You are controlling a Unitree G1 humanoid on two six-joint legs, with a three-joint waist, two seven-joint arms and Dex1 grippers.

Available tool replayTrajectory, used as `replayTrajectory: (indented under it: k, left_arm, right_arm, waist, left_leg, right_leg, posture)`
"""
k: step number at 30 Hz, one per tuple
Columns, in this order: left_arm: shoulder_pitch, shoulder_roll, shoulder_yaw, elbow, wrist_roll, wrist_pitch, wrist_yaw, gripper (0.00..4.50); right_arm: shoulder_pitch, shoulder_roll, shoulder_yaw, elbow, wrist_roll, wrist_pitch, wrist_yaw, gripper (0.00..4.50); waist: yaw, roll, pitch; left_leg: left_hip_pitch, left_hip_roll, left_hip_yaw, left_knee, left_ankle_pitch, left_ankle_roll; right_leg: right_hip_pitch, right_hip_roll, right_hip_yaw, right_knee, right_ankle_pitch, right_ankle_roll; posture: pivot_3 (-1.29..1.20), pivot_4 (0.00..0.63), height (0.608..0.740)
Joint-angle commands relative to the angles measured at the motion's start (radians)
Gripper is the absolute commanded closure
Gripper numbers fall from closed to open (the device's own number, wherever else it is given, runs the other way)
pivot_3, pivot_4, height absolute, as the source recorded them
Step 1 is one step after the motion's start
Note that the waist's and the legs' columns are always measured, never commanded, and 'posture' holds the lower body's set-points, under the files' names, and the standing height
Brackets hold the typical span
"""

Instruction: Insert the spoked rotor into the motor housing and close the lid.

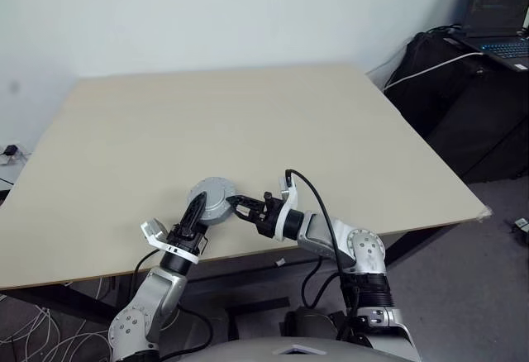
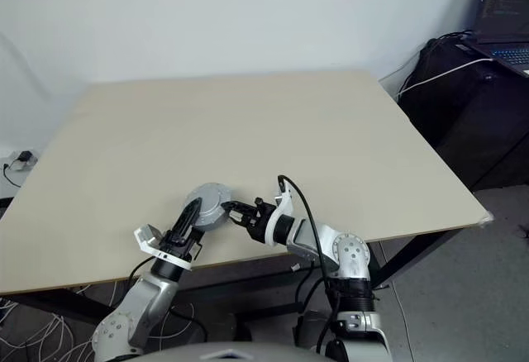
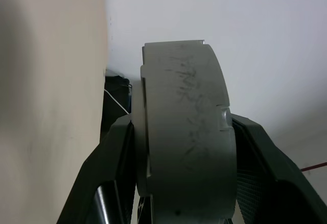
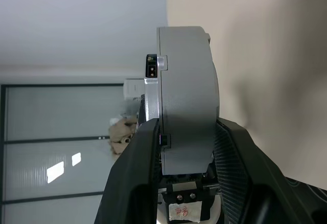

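Left eye view: one motor housing (image 1: 213, 199), two hands.

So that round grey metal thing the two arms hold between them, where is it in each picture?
Left eye view: the grey disc assembly sits low, left of centre, between both pincers.
Right eye view: same spot.
Left wrist view: edge-on, centre, between black fingers.
Right wrist view: edge-on, centre.
Shared landmark: the beige table.

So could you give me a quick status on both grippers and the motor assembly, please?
Left gripper and right gripper both clamp the grey round assembly from opposite sides, above the table's near edge. Rotor not visible. Nothing in the way.
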Motion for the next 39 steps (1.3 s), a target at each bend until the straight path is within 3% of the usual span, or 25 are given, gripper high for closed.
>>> replayTrajectory:
  k: [1, 4, 14, 18, 29, 39]
  left_arm:
    - [-0.011, -0.033, -0.032, -0.040, -0.013, 0.017, -0.005, 2.39]
    - [-0.008, -0.043, -0.028, -0.046, -0.013, 0.005, -0.004, 2.39]
    - [0.001, -0.059, -0.020, -0.069, -0.001, -0.036, -0.007, 2.39]
    - [-0.003, -0.064, -0.015, -0.073, 0.020, -0.073, 0.000, 2.39]
    - [-0.181, -0.108, 0.058, -0.035, 0.213, -0.446, 0.143, 2.39]
    - [-0.365, -0.074, 0.159, 0.176, 0.318, -0.652, 0.233, 2.39]
  right_arm:
    - [0.009, 0.085, 0.060, -0.064, 0.002, -0.016, 0.045, 3.27]
    - [0.012, 0.077, 0.070, -0.070, -0.003, -0.031, 0.057, 3.27]
    - [0.018, 0.063, 0.082, -0.080, -0.016, -0.080, 0.081, 0.01]
    - [0.024, 0.055, 0.075, -0.096, -0.025, -0.112, 0.090, 0.00]
    - [0.077, -0.026, 0.069, -0.159, -0.162, -0.136, 0.111, 0.00]
    - [0.132, -0.115, 0.117, -0.231, -0.376, -0.158, 0.227, 0.00]
  waist:
    - [0.000, 0.000, 0.000]
    - [0.000, 0.000, 0.000]
    - [0.001, 0.000, 0.000]
    - [0.001, 0.000, 0.000]
    - [0.014, -0.002, 0.000]
    - [0.015, -0.006, -0.002]
  left_leg:
    - [-0.001, 0.000, 0.000, 0.000, 0.000, 0.000]
    - [0.000, 0.000, 0.000, 0.000, 0.000, 0.000]
    - [0.000, 0.000, 0.000, 0.000, -0.001, -0.002]
    - [0.000, 0.000, 0.000, 0.000, -0.001, -0.003]
    - [0.000, 0.000, 0.000, 0.001, -0.001, -0.001]
    - [-0.001, 0.000, 0.001, 0.001, 0.000, 0.000]
  right_leg:
    - [0.000, 0.000, 0.000, 0.000, 0.000, 0.000]
    - [0.000, 0.000, 0.000, 0.000, -0.001, 0.001]
    - [0.000, 0.000, 0.000, 0.000, 0.000, 0.000]
    - [0.000, 0.000, 0.000, 0.000, 0.000, 0.001]
    - [0.001, 0.000, -0.001, 0.000, 0.002, -0.003]
    - [0.005, 0.001, 0.000, 0.000, 0.002, -0.003]
  posture:
    - [0.00, 0.000, 0.740]
    - [0.00, 0.000, 0.740]
    - [0.00, 0.000, 0.740]
    - [0.00, 0.000, 0.740]
    - [0.00, 0.000, 0.740]
    - [0.00, 0.000, 0.740]
